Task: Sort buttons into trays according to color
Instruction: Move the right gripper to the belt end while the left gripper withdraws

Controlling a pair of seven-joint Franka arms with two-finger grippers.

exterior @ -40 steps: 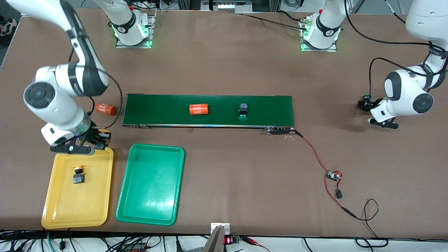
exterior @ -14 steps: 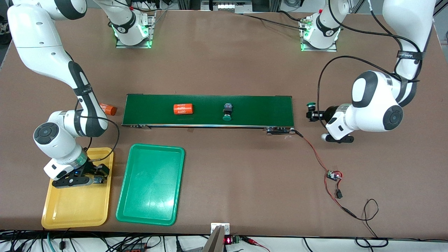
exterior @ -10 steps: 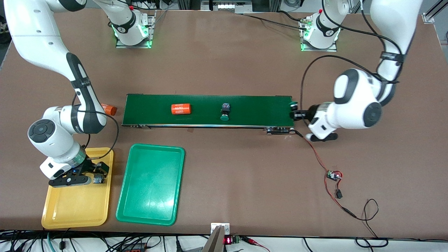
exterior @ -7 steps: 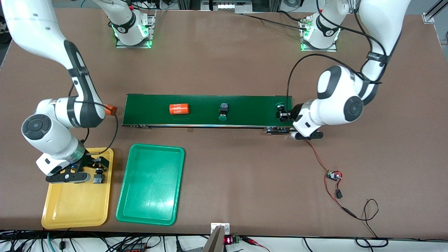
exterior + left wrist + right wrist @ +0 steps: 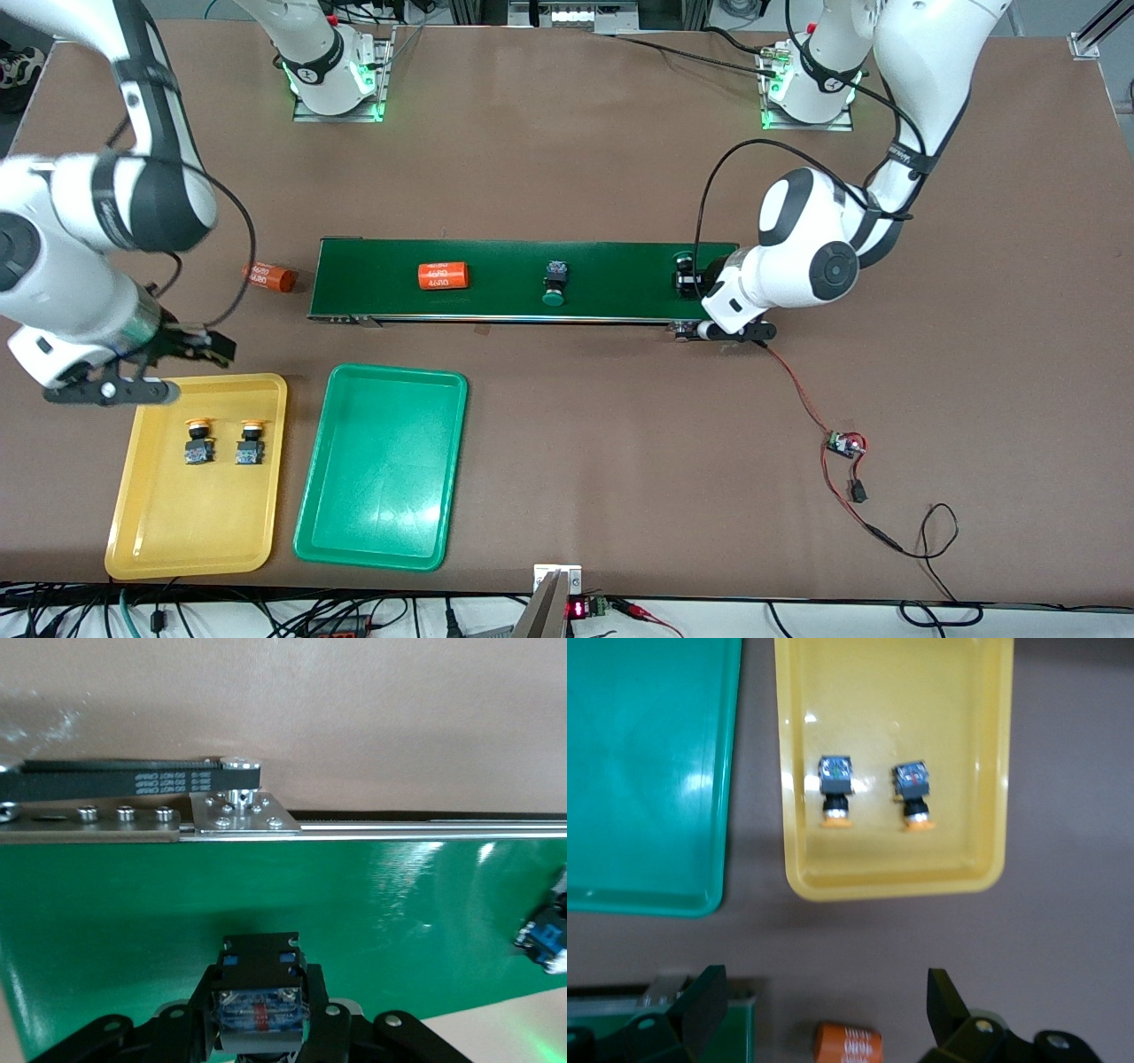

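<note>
Left hand (image 5: 689,282) clenched on a green button (image 5: 684,271) over the conveyor belt (image 5: 611,266). Right hand (image 5: 177,354) released, above the yellow tray (image 5: 142,532) holding both yellow buttons (image 5: 197,441).

Two yellow-capped buttons (image 5: 221,441) lying in the yellow tray (image 5: 177,532)
Green-capped button (image 5: 554,283) sitting mid-belt; green tray (image 5: 381,532) at the yellow tray's 3 o'clock.

A brown table (image 5: 567,159) fills the view. Its 6 o'clock edge is lined with tangled black cables (image 5: 266,616); at 12 o'clock, metal framing (image 5: 567,13) stands just past it.
</note>
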